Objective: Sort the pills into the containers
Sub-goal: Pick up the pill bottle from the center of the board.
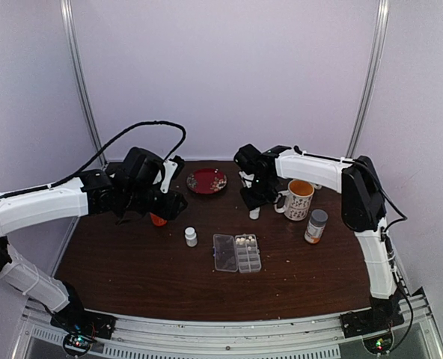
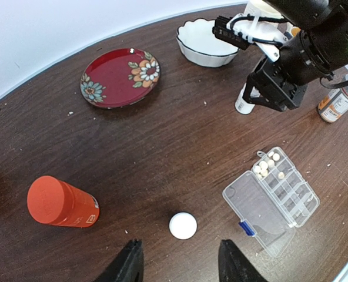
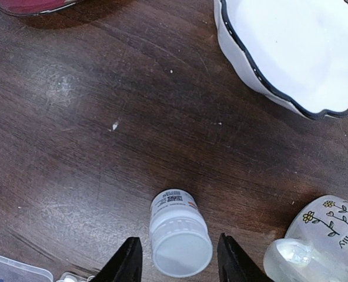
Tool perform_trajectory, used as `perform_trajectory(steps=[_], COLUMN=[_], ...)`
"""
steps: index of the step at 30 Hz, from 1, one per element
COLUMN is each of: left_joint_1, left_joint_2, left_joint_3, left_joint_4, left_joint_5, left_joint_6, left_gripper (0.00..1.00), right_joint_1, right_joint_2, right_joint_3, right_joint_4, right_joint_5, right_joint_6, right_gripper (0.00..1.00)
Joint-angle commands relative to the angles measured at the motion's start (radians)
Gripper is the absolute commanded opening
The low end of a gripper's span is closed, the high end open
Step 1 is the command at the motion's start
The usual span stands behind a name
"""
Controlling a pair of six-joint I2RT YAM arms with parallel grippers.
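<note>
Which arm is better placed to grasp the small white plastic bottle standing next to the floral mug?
Right. The right gripper hangs directly over that small white plastic bottle, open fingers on either side. The left gripper is far off, near the orange bottle.

My left arm (image 1: 38, 206) and right arm (image 1: 311, 166) are white, black at the joints. My left gripper (image 2: 177, 261) has two black fingers (image 2: 127, 267).

Surface: dark brown wooden worktop (image 1: 132, 262).
Far side: red flowered plate (image 1: 206, 181), white bowl (image 2: 206, 42).
Middle: open pill box (image 1: 237, 253), small white bottle (image 1: 191, 237).
Beside mug (image 1: 299, 199): second white bottle (image 3: 180, 235).
Left: orange bottle (image 2: 61, 202).
Right: amber bottle (image 1: 316, 226).
</note>
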Motion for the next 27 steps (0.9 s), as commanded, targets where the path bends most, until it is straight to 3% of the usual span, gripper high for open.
perform_trajectory(steps=[1,9,14,21,27], left_joint_1=[0.007,0.006,0.007,0.007,0.006], left_joint_2=[0.007,0.001,0.001,-0.002,-0.024], left_joint_3=[0.027,0.022,0.019,0.029,0.017], left_joint_4=[0.014,0.013,0.013,0.017,0.037], left_joint_5=[-0.006,-0.010,-0.011,-0.002,0.017], left_joint_6=[0.016,0.012,0.009,0.022,0.015], left_gripper=[0.46,0.46,0.45,0.45,0.47], right_joint_1=[-0.006,-0.006,-0.006,-0.006,-0.006], right_joint_2=[0.015,0.027,0.028,0.022,-0.049], right_joint_3=[0.023,0.038,0.044,0.052,0.035], right_joint_4=[-0.012,-0.015,-0.007,-0.008,-0.015], right_joint_5=[0.027,0.036,0.043,0.024,0.006], right_joint_6=[-0.007,-0.016,-0.022,-0.030,-0.035], right_gripper=[0.45,0.38,0.44,0.30,0.29])
